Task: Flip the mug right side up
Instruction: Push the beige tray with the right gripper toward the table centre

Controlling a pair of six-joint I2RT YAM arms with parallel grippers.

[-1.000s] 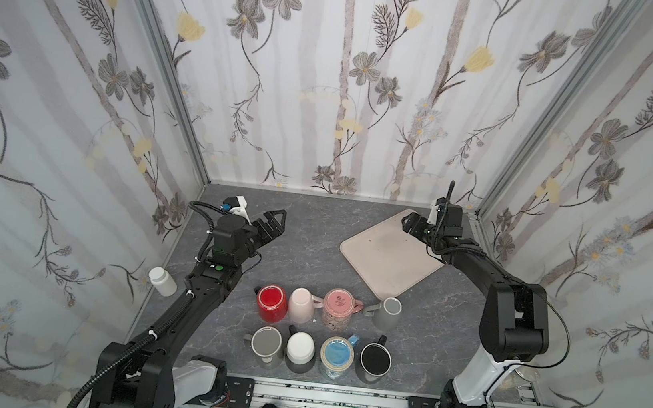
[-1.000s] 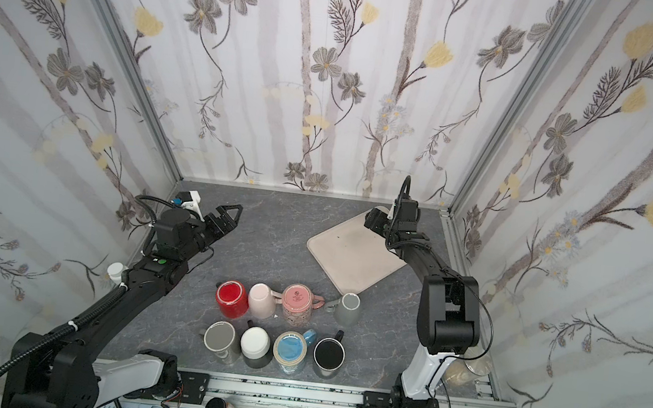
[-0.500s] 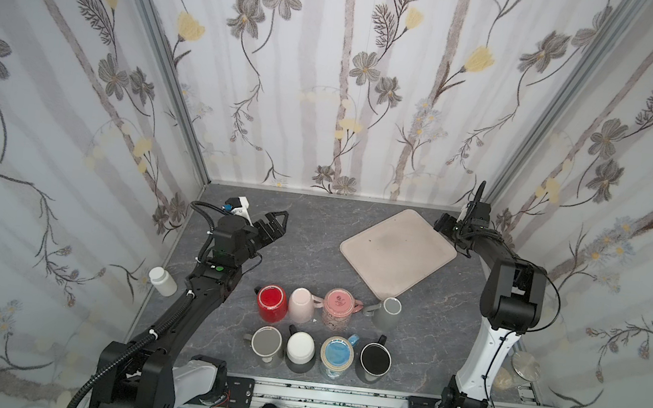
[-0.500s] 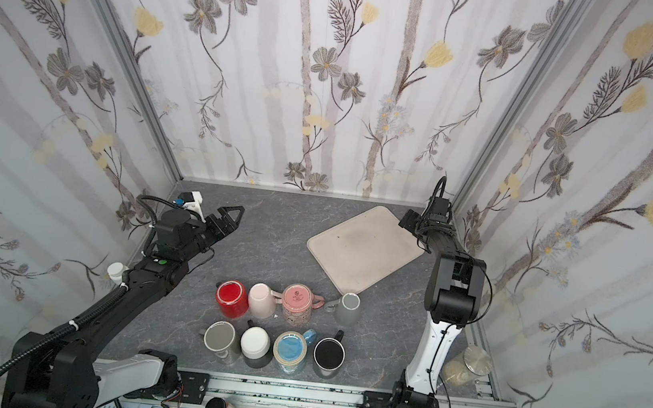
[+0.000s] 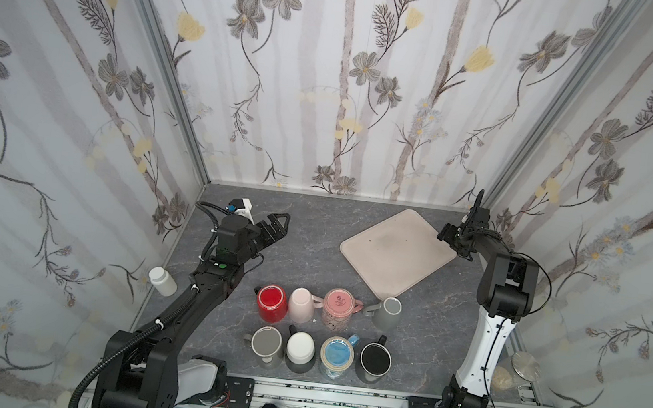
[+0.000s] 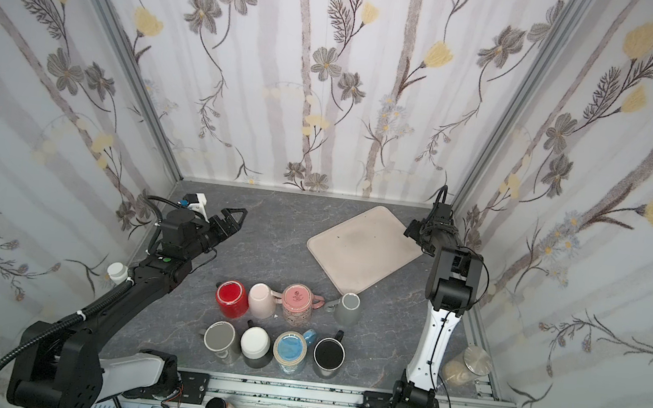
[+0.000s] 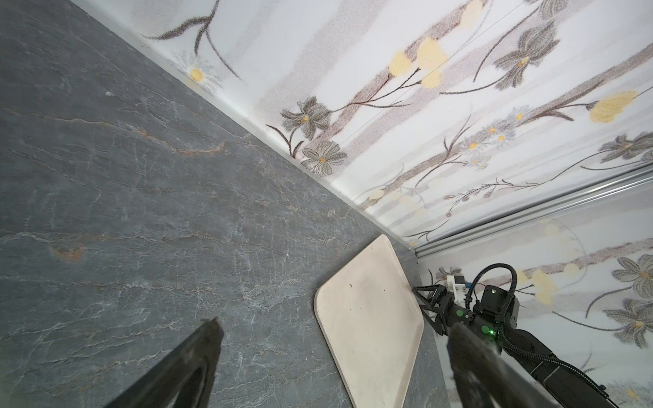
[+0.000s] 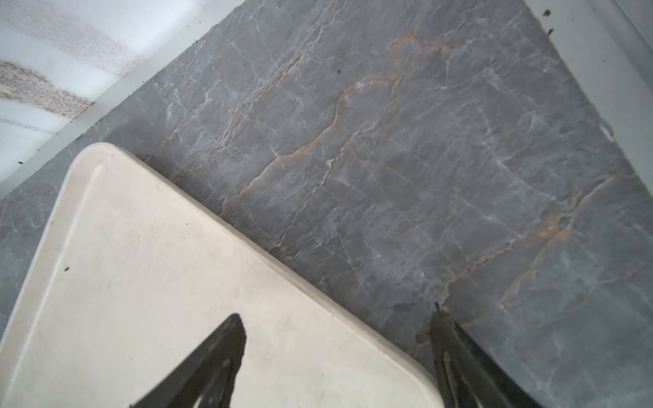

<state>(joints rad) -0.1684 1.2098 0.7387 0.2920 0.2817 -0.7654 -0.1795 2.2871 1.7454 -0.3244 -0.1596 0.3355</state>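
While left arm (image 5: 201, 299) stretches, fingers (image 7: 199, 356) apart, right arm (image 5: 506, 286) folds beside tray (image 5: 390, 254).

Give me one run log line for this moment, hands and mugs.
left hand: open, empty, above table | right hand: open, empty, over corner of tray | pink mug: base up, untouched

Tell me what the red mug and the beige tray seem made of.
Red mug: probably glazed ceramic, glossy with highlights. Beige tray: likely matte plastic, dull and smooth with a moulded rounded rim; not certain.
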